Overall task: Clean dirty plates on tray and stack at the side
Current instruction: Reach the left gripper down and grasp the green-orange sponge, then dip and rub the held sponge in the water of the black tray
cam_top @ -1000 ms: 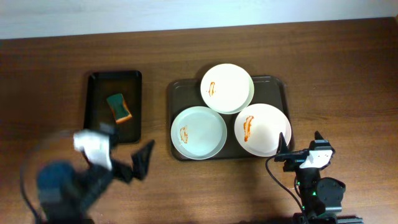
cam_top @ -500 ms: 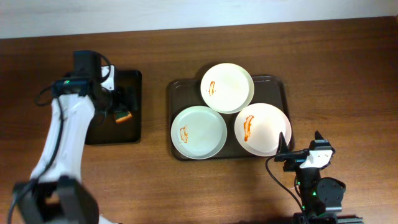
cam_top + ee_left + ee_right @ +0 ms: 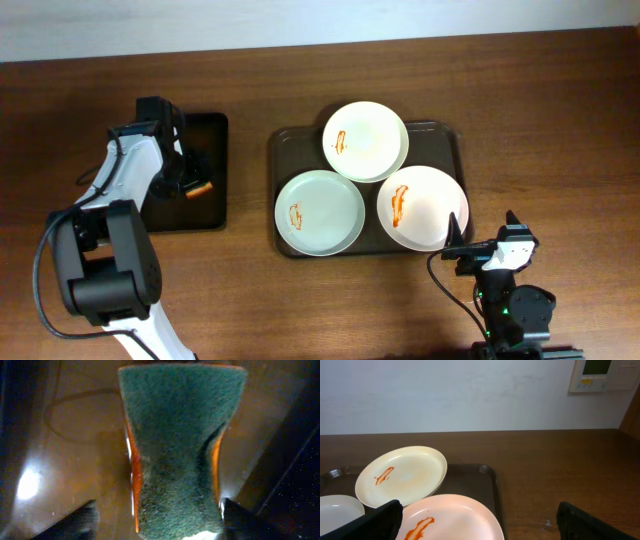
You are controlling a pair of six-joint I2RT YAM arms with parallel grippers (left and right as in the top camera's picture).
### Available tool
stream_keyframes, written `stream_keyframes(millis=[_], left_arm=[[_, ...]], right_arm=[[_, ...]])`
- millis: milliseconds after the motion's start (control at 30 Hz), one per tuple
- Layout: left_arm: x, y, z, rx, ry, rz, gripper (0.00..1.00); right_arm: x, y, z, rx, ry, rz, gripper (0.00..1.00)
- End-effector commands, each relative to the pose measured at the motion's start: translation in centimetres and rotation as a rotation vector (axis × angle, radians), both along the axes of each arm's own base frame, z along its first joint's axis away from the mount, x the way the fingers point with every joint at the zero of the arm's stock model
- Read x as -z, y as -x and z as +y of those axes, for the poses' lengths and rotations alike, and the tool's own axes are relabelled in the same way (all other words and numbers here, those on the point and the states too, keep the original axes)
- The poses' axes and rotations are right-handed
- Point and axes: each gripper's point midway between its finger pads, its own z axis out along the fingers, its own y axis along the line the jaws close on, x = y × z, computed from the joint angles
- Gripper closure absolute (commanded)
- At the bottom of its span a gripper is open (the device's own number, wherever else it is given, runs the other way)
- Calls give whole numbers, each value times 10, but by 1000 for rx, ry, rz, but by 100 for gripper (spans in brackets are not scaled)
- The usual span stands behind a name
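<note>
Three white plates with orange sauce smears lie on the dark tray: one at the back, one front left, one front right. A green and orange sponge lies in the small black tray at the left. My left gripper is down over it. In the left wrist view the sponge sits between the open fingers, touching the right one. My right gripper is open and empty at the table's front, just in front of the tray. It looks over the plates.
The brown wooden table extends to the right of the dark tray and between the two trays. A wall runs along the far edge.
My left arm has swung from the table's front left up to the small black tray and come down over the sponge. The right arm and the plates have not moved.
</note>
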Motion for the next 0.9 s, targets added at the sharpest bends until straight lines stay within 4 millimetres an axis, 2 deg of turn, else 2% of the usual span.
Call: stream_keyframes(millis=[0,100,233,267,333,367,400,433,533,567,600,667,767,867], left_arm=[[7,-6,2,-16,-5,0,29],[18,-3,0,-14,5,28,31],[36,1,-14,44,84,67,34],[38,2,-14,44,84,72,42],[41,3,-14,43,81,80,76],[41,2,-13,44,81,79,88],[41,2,-13,46,81,78,98],[41,2,-14,58,80,78,100],[36,1,-13,65,79,74,100],[33,-2,-13,65,78,65,94],[30,-6,-12,65,76,54,73],[28,-13,-8,63,53,29,47],[27,-19,10,49,-53,12,43],[25,-26,22,40,-123,-13,52]], right_arm=[[2,0,0,2,0,4,2],[2,0,0,2,0,4,2],[2,0,0,2,0,4,2],[2,0,0,2,0,4,2],[2,0,0,2,-1,4,2],[2,0,0,2,0,4,2],[2,0,0,2,0,4,2],[2,0,0,2,0,4,2],[2,0,0,2,0,4,2],[2,0,0,2,0,4,2],[2,0,0,2,0,4,2],[2,0,0,2,-1,4,2],[2,0,0,2,0,4,2],[2,0,0,2,-1,4,1]])
